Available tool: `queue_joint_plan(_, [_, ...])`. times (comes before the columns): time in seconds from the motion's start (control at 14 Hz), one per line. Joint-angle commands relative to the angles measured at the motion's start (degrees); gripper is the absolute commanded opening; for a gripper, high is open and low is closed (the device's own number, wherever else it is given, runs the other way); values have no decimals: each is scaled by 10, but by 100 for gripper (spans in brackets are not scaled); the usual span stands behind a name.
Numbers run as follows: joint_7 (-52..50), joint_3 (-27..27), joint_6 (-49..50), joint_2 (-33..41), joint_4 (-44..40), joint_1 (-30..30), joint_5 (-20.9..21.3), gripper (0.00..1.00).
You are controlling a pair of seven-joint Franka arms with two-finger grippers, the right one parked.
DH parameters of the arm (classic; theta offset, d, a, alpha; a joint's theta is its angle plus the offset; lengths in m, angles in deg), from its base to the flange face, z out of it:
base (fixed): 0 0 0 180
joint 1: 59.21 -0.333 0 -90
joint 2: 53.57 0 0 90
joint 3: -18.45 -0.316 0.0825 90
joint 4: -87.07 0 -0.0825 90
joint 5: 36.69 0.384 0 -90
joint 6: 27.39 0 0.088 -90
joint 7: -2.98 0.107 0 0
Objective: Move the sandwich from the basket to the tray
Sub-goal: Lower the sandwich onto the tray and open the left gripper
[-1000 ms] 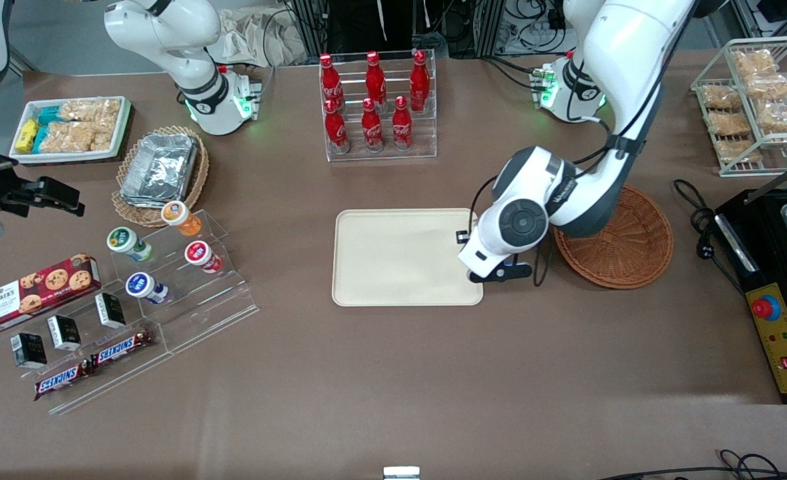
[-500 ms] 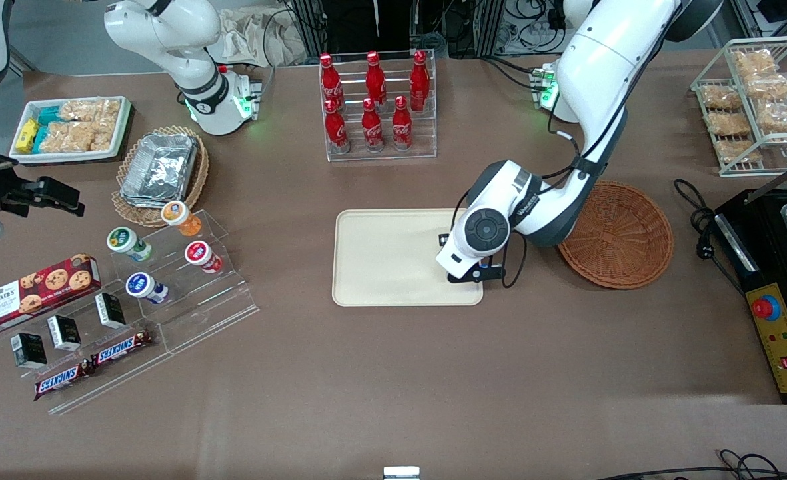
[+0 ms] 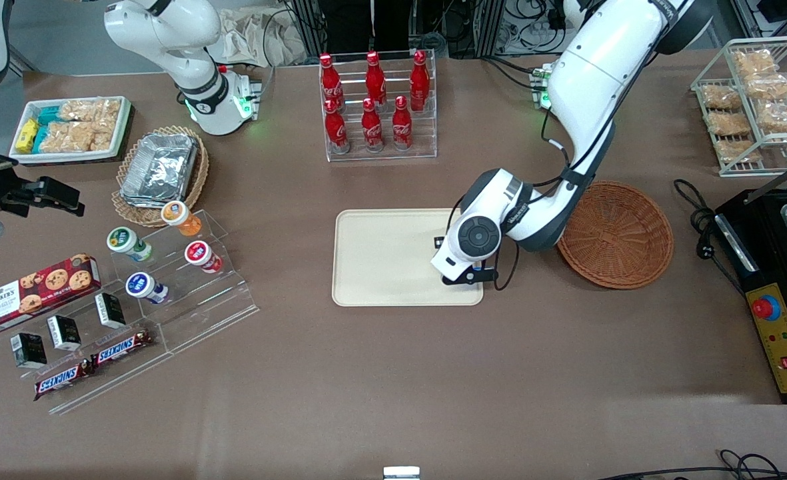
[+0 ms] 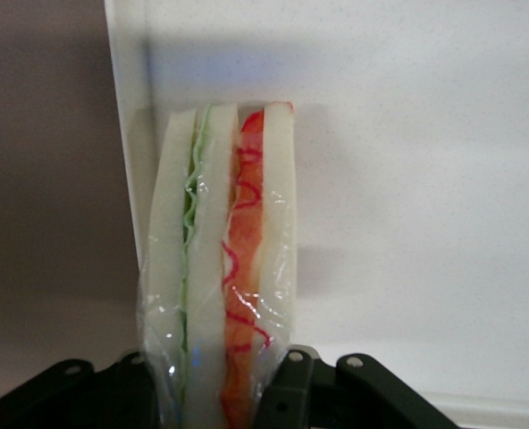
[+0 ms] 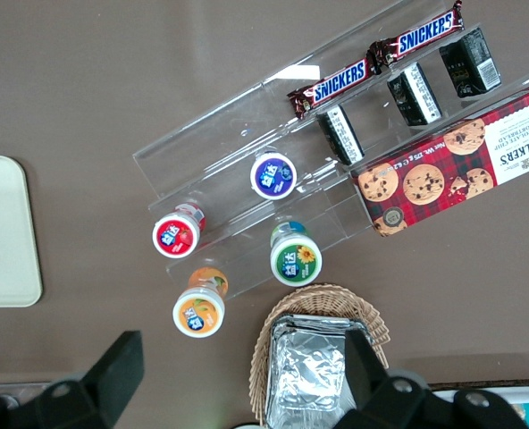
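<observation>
While gripper (image 4: 215, 393) stays clamped on sandwich (image 4: 222, 268) above tray (image 3: 380, 257), lower gently toward 9 o'clock, clear of rim.

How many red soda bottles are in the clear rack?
6: the red soda bottles stand in two rows of three in the clear rack, farther from the camera than the tray. None seems hidden. The gripper holds the sandwich over that tray.

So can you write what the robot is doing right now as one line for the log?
gripper: shut on sandwich | position: over tray edge nearest basket | basket: empty | step: sandwich not yet released
</observation>
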Motion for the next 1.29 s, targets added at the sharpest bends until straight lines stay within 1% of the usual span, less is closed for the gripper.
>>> queue_joint_plan(0.0, [-15,-2,1,-12,-15,6,13,36])
queue_joint_plan(0.29, [-14,-2,2,-13,-15,6,13,37])
queue_joint_plan(0.36, [-14,-2,1,-13,-15,6,13,40])
queue_joint_plan(0.43, [-14,-3,1,-13,-15,6,13,64])
queue_joint_plan(0.5, [-14,-3,2,-13,-15,6,13,100])
queue_joint_plan(0.79, [-14,-3,11,3,-17,1,13,100])
queue_joint_plan(1.07, [-14,-3,54,69,-24,-3,11,100])
queue_joint_plan(1.21, [-13,-3,78,105,-23,-14,10,100])
